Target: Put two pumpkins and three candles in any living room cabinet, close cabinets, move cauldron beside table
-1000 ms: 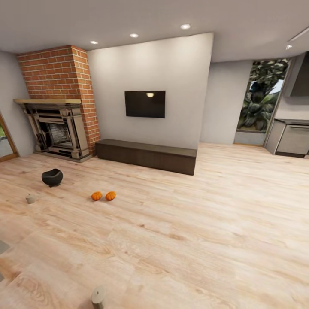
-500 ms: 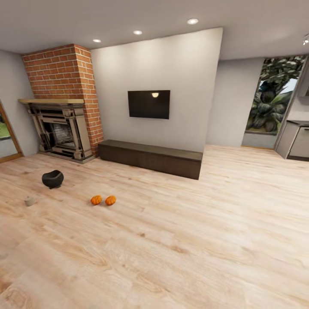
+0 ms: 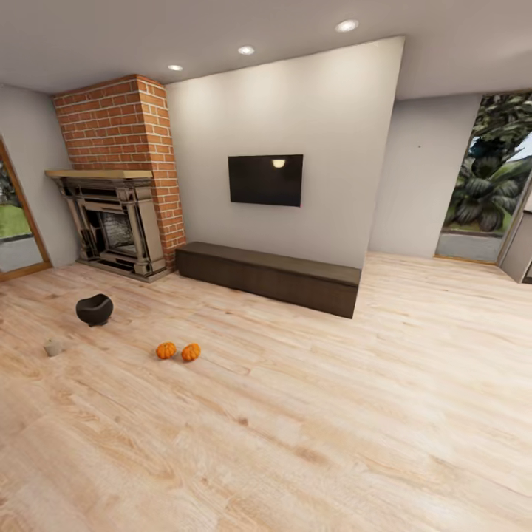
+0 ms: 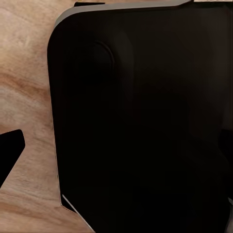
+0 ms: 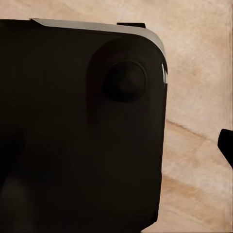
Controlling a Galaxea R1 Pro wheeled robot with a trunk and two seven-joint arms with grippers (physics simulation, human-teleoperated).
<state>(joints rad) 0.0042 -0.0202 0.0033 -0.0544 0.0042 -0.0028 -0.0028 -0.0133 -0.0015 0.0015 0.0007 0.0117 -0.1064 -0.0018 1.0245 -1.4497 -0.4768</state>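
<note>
Two pumpkins (image 3: 177, 351) sit side by side, just about touching, on the wood floor (image 3: 310, 414). Cauldron (image 3: 94, 309) is well apart from them, nearer the fireplace (image 3: 114, 229). Small greyish object (image 3: 52, 347) close by, too small to identify. Cabinet (image 3: 270, 277) against the TV wall, fronts flush. Broad open floor around everything. Wrist views blocked by dark housing; can't tell either gripper's state.

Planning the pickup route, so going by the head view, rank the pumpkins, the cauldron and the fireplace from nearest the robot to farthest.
1. pumpkins, side by side on the floor, left of centre.
2. cauldron, further left and farther back.
3. fireplace, against the back wall.
</note>
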